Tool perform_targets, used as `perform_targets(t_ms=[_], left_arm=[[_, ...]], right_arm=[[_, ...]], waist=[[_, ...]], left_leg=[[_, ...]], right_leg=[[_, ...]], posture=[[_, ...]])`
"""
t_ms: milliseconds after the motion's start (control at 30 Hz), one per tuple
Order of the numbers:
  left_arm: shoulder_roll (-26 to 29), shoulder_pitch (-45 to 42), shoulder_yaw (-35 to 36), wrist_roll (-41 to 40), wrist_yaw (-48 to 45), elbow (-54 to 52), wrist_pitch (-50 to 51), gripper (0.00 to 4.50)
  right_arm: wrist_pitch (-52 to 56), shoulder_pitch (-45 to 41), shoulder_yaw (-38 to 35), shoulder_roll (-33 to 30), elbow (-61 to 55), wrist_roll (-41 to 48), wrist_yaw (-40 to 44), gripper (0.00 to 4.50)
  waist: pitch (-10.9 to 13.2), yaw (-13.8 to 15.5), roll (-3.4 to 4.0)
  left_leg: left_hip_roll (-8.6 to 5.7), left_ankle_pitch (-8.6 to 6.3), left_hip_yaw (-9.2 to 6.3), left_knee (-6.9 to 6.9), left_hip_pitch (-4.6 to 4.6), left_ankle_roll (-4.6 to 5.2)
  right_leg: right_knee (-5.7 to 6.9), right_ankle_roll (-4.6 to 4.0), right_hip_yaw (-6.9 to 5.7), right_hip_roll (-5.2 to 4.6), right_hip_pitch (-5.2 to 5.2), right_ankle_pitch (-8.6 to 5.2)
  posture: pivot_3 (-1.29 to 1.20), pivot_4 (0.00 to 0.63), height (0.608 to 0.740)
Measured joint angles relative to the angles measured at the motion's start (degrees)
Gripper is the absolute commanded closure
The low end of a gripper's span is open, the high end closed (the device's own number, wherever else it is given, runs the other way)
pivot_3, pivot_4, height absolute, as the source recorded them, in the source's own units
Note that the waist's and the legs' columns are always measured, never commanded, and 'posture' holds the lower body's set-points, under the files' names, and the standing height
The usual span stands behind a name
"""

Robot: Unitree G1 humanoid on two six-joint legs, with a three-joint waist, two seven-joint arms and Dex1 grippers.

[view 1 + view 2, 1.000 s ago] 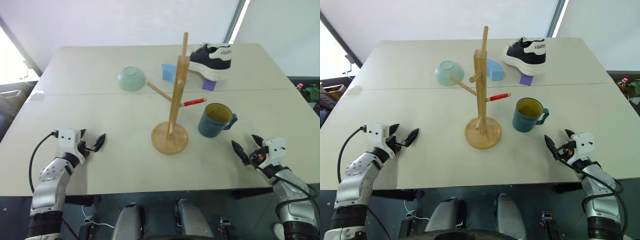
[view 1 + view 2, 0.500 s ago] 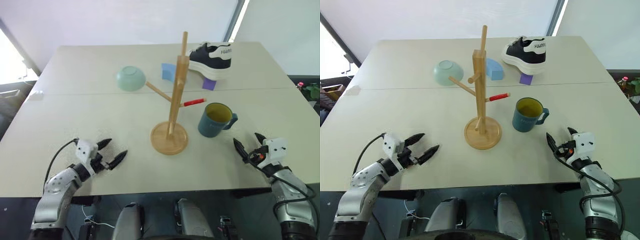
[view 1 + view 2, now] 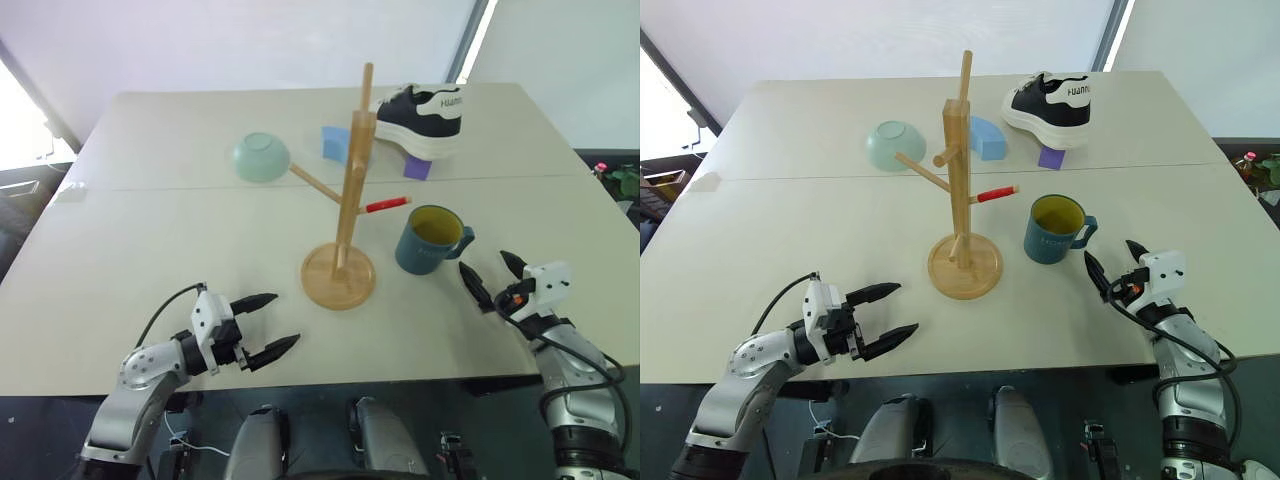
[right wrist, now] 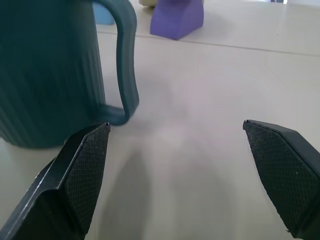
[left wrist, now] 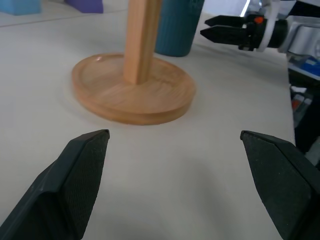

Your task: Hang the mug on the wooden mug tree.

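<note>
Near table's front edge, L gripper (image 3: pixel 265 325) gapes wide, empty, aimed at wooden mug tree (image 3: pixel 345 205) mid-table. Mug (image 3: pixel 428 240) stands upright just right of its base; wrist cam reveals ribbed wall. R gripper (image 3: pixel 490 278) fully spread, empty, beside handle.

One mug (image 3: pixel 428 240); one wooden mug tree (image 3: pixel 343 230); one pale green bowl (image 3: pixel 262 158); one shoe (image 3: pixel 424 117); one blue block (image 3: pixel 337 143); one purple block (image 3: pixel 419 167); two grippers: left (image 3: pixel 264 325), right (image 3: pixel 492 279).

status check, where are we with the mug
Both end effectors open, empty: left, right. Mug upright on table, right one beside its handle. Mug tree bare, path clear.
</note>
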Motion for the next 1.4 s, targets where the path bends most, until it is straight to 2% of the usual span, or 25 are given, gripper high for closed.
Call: perform_targets(t_ms=[267,733,833,933,967,1067,1233,1400], left_arm=[[-0.1,-0.9,-0.1,0.1,-0.2,0.0,-1.2,0.00],[-0.2,-0.9,-0.3,0.3,-0.3,0.3,-3.2,0.00],[-0.2,-1.0,-0.3,0.3,-0.3,0.4,-3.5,0.00],[-0.2,-1.0,-0.3,0.6,-0.2,0.4,-3.5,0.00],[-0.2,-1.0,-0.3,0.7,-0.1,0.4,-3.5,0.00],[-0.2,-1.1,-0.3,0.8,0.4,0.4,-3.4,0.00],[-0.2,-1.9,-0.3,0.8,1.1,0.4,-3.2,0.00],[0.3,-2.2,-0.2,0.8,1.7,0.4,-2.3,0.00]], right_arm=[[1.1,-4.1,0.8,0.0,0.5,0.0,0.9,0.08],[1.0,-10.7,1.7,1.1,10.9,0.0,2.4,0.08],[1.0,-11.2,2.0,1.5,11.5,0.0,3.4,0.88],[1.1,-11.9,2.4,2.1,11.6,0.5,4.5,2.41],[1.2,-12.0,2.6,2.2,11.6,0.7,4.9,3.05],[1.5,-11.9,2.9,2.6,11.5,0.9,5.4,4.46],[2.3,-9.2,4.1,2.3,7.1,0.4,5.6,4.46],[2.3,-1.4,8.5,-4.5,-9.2,-5.0,7.9,4.46]], waist=[[0.0,0.0,0.00],[0.0,-0.1,0.00],[0.0,-0.1,0.00],[0.0,-0.1,0.00],[0.0,-0.1,0.00],[0.0,0.0,0.00],[0.0,0.0,0.00],[0.0,0.0,0.02]], left_leg=[[0.05,0.00,0.02,0.08,0.06,0.01],[0.07,0.01,0.02,0.12,0.14,0.01],[0.07,0.01,0.02,0.13,0.15,0.01],[0.07,0.01,0.01,0.13,0.15,0.01],[0.07,0.01,0.01,0.14,0.16,0.01],[0.07,0.01,0.01,0.15,0.15,0.01],[0.09,0.01,0.00,0.15,0.15,0.01],[0.07,0.01,-0.01,0.18,0.14,0.01]], right_leg=[[0.05,0.03,0.09,0.41,0.06,0.01],[0.17,0.03,0.14,0.57,0.09,0.02],[0.20,0.03,0.14,0.57,0.09,0.02],[0.22,0.03,0.14,0.57,0.09,0.02],[0.22,0.03,0.14,0.57,0.09,0.02],[0.24,0.04,0.14,0.57,0.09,0.02],[0.27,0.04,0.15,0.56,0.10,0.02],[0.27,0.05,0.15,0.56,0.09,0.02]], posture=[[0.00,0.150,0.740],[0.00,0.150,0.740],[0.00,0.150,0.740],[0.00,0.150,0.740],[0.00,0.150,0.740],[0.00,0.150,0.740],[0.00,0.150,0.740],[0.00,0.150,0.740]])
